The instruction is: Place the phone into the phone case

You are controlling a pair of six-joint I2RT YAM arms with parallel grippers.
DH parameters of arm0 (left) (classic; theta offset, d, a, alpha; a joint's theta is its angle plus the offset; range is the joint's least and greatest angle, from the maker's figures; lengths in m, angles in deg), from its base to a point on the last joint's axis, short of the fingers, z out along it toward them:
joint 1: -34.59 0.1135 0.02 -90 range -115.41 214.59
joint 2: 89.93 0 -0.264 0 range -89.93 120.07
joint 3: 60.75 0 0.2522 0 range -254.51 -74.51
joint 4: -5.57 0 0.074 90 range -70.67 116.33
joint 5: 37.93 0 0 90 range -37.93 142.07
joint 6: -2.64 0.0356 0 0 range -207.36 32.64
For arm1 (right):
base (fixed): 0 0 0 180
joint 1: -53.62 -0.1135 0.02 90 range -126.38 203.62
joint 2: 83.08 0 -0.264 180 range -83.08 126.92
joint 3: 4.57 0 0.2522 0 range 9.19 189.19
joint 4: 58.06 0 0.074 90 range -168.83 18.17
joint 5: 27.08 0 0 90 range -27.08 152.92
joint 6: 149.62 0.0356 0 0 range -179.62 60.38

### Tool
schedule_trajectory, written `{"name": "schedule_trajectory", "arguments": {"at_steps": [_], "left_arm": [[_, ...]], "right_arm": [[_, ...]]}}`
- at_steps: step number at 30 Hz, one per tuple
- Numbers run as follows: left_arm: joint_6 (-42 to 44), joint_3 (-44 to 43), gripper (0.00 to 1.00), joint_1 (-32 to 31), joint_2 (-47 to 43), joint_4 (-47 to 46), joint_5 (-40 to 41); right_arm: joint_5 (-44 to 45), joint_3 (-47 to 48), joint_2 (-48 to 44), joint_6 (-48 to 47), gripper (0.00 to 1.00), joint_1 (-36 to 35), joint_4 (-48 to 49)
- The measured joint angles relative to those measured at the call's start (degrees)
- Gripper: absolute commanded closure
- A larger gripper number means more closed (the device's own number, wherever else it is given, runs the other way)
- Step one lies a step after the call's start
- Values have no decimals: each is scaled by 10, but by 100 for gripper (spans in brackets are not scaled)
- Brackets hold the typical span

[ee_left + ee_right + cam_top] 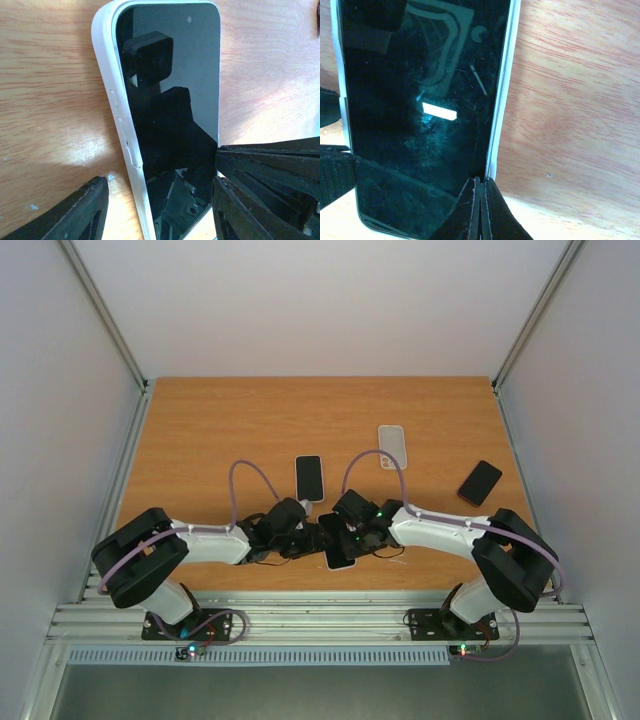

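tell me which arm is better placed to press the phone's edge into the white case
Right, probably: the right tool is shut, tips meeting at the edge of the phone, beside the white case rim. The left tool stands open at the phone's left edge, better for steadying.

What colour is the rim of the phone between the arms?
White rim; left wrist view shows it best.
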Motion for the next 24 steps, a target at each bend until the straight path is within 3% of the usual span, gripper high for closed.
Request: {"name": "schedule_trajectory", "arguments": {"at_steps": [3, 8, 16, 24], "left_arm": [[-1, 0, 41, 0, 0, 0, 2], [-2, 2, 41, -1, -3, 2, 7], [-5, 2, 42, -1, -13, 21, 20], [26, -40, 47, 15, -12, 113, 42]], "right_arm": [[23, 23, 21, 8, 98, -13, -26], [50, 47, 44, 15, 84, -28, -52], [53, 51, 27, -13, 73, -29, -50], [-23, 83, -17, -86, 74, 73, -65]]}}
